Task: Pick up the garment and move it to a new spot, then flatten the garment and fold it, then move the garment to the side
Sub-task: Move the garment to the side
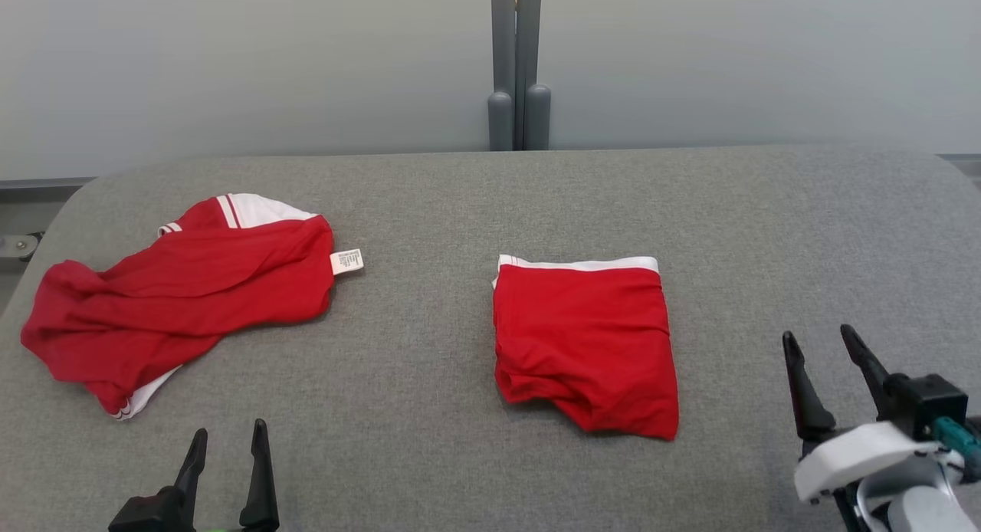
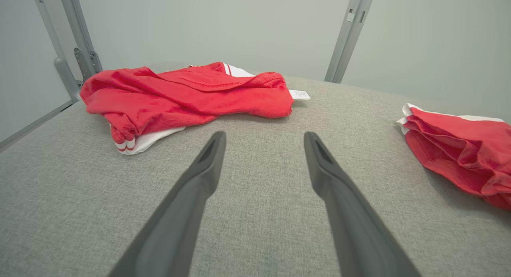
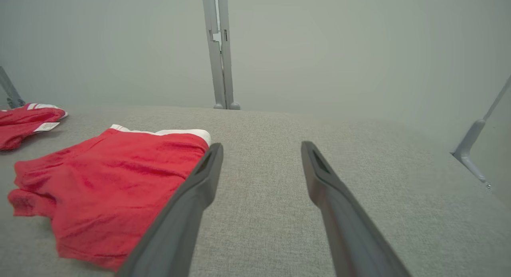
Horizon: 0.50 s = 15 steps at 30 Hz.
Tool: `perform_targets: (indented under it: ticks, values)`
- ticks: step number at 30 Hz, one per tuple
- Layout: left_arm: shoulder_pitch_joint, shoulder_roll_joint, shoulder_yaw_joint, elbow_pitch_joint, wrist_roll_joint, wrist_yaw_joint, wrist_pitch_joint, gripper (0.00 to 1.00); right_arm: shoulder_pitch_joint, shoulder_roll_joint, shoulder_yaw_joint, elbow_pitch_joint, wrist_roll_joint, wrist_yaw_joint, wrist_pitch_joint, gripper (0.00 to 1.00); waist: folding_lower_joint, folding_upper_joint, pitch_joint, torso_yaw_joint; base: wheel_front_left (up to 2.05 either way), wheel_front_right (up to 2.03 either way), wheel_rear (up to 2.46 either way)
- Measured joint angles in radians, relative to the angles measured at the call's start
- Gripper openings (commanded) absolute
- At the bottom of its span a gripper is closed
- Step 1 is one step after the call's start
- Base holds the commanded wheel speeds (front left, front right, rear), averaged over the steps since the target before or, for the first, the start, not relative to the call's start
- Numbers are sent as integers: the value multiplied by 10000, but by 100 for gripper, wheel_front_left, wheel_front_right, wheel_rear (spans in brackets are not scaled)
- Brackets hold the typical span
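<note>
Two red garments on counter [image 1: 429,210]: crumpled one [image 1: 176,302] left, folded one [image 1: 586,348] centre. White label [image 1: 346,261] on crumpled one, print unreadable. Left and right jaws wide, empty.

Loose garment [image 1: 180,287] left of folded garment [image 1: 586,348], on table [image 1: 429,210]

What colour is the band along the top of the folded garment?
The band is white, the folded garment red; head view shows it best.
</note>
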Motion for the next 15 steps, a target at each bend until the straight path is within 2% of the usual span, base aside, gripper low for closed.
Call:
perform_targets:
  ticks: [2,4,10,15]
  values:
    - [2,-4,-13,-33,0,0,0,100,-205,-215,245,33,301,8,194,100,0,0,11,-11,0,0,0]
    - [3,-10,-58,-102,-2,-2,2,100,-769,-694,700,-6,999,6,955,100,0,0,53,-28,0,0,0]
    - [-50,-50,-305,-190,-111,-4,2,100,-2191,-1576,1503,-541,3149,4,4403,100,0,0,383,-17,0,0,0]
    - [-383,-75,-546,-192,-186,-6,0,100,-2966,-1559,1710,-341,3802,-2,6999,100,0,-1,837,76,0,0,0]
